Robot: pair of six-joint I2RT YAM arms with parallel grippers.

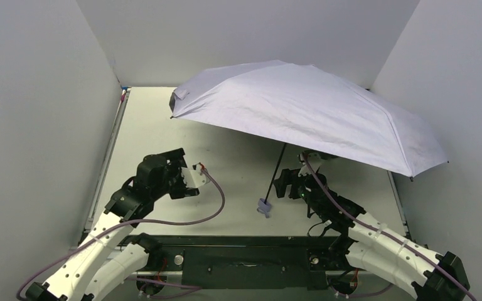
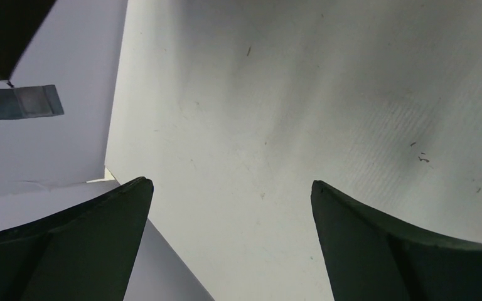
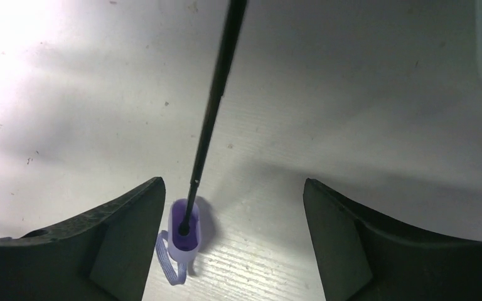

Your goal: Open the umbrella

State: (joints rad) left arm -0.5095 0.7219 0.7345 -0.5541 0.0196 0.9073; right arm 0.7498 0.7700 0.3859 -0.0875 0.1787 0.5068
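Lavender umbrella (image 1: pixel 307 116) open and tilted, handle (image 3: pixel 186 229) down on the bench (image 1: pixel 157 125), left claw (image 2: pixel 230 182) apart and empty, right claw (image 3: pixel 232 185) apart astride the untouched shaft (image 3: pixel 213 106): risks tipping or rolling it if a finger clips that shaft on backing away.

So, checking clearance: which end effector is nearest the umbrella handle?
The right end effector, open beside the handle; the left end effector faces only table.

White table (image 1: pixel 157 135), open umbrella (image 1: pixel 307 110) (handle (image 1: pixel 264 207) down)
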